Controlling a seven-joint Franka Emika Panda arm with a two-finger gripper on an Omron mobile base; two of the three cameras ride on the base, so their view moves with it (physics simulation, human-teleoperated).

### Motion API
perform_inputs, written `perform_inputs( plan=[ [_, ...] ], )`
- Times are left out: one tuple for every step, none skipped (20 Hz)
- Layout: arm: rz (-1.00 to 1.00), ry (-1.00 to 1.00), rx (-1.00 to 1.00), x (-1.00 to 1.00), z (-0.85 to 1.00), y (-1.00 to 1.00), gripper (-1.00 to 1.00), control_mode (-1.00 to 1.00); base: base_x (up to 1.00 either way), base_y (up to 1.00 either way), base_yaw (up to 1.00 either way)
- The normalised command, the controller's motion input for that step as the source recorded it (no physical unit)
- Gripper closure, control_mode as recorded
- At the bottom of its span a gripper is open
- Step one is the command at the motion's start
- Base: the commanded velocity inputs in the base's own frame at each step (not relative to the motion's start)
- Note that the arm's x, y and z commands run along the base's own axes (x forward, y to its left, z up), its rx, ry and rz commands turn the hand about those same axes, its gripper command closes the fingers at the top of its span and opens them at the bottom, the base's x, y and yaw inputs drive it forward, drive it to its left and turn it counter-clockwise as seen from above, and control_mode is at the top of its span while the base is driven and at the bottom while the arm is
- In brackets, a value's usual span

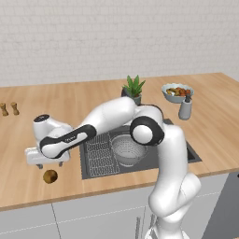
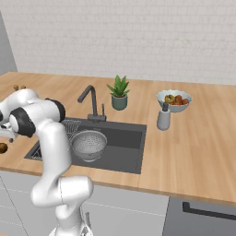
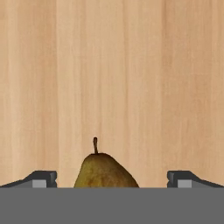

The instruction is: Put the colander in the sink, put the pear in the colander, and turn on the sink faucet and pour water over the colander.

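Gripper [image 3: 111, 179] hovered fully spread directly above the pear [image 3: 105, 171], which lay on the tabletop [image 3: 131, 65] between its fingertips.

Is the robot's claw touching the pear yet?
Apart. In the hand view the pear lies on the wooden counter between the open gripper fingertips, with bare wood showing on both sides of it.

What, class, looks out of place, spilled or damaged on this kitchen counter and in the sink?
Nothing stands out. The colander sits upright in the sink, the pear lies on the wooden counter beneath the open gripper, and the fruit bowl and plant stand upright. No spills or breakage show.
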Motion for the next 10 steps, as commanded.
perform_inputs(
  plan=[
    [0.00,0.00,0.00,-0.02,-0.10,0.00,-1.00,-1.00,0.00,0.00,0.00],
    [0.00,0.00,0.00,-0.03,-0.02,0.00,-1.00,-1.00,0.00,0.00,0.00],
    [0.00,0.00,0.00,-0.05,0.00,0.00,-1.00,-1.00,0.00,0.00,0.00],
    [0.00,0.00,0.00,-0.13,0.00,0.00,-1.00,-1.00,0.00,0.00,0.00],
    [0.00,0.00,0.00,-0.13,0.00,0.00,-1.00,-1.00,0.00,0.00,0.00],
    [0.00,0.00,0.00,-0.08,0.00,0.00,-1.00,-1.00,0.00,0.00,0.00],
    [0.00,0.00,0.00,-0.09,0.00,0.00,-1.00,-1.00,0.00,0.00,0.00],
    [0.00,0.00,0.00,-0.11,-0.04,0.00,-1.00,-1.00,0.00,0.00,0.00],
    [0.00,0.00,0.00,-0.10,-0.11,0.00,-1.00,-1.00,0.00,0.00,0.00],
    [0.00,0.00,0.00,-0.19,-0.16,0.00,-1.00,-1.00,0.00,0.00,0.00]
  ],
)
